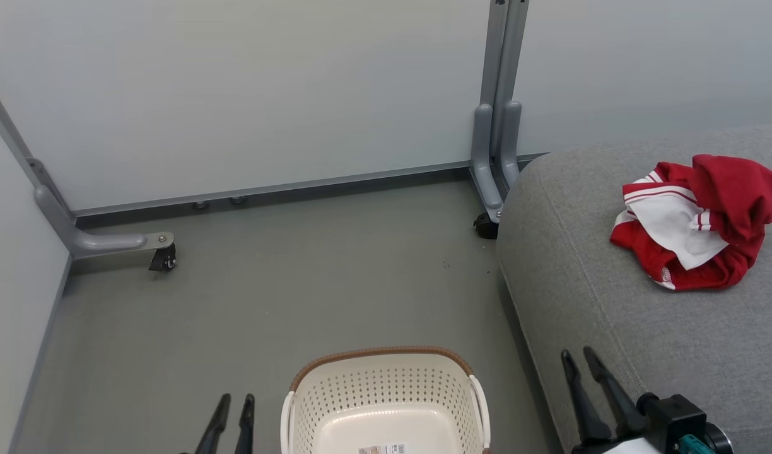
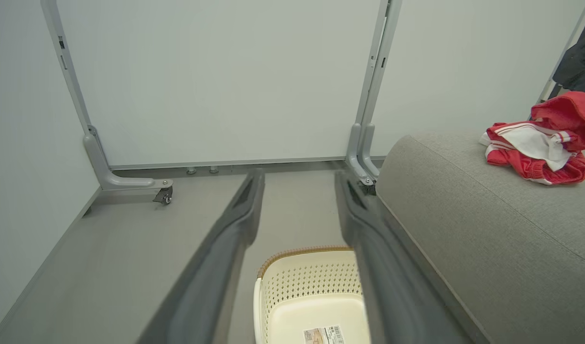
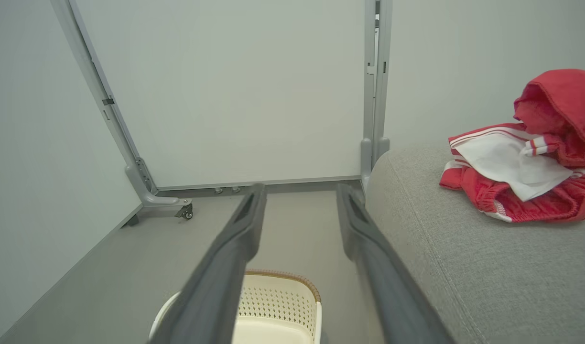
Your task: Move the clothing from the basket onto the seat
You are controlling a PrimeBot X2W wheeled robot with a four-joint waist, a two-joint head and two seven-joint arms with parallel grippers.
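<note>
Red clothing [image 1: 701, 221] heaped on grey seat [image 1: 613, 328], far right — basket [image 1: 386, 384] on floor [image 1: 234, 315], near, left gripper [image 1: 236, 398] and right gripper [image 1: 578, 353] flanking it — both narrowly parted, holding nothing

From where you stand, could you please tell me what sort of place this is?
Likely a mock living-room test bay, not a home: pale partition panels on castered metal feet wall in a grey floor, with a sofa seat, basket and clothing.

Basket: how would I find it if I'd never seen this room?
Start at the big grey seat; the basket stands on the floor just left of it. It is cream plastic pierced with holes, with a brown rim and a label inside, unlike the soft red clothing up on the seat.
</note>
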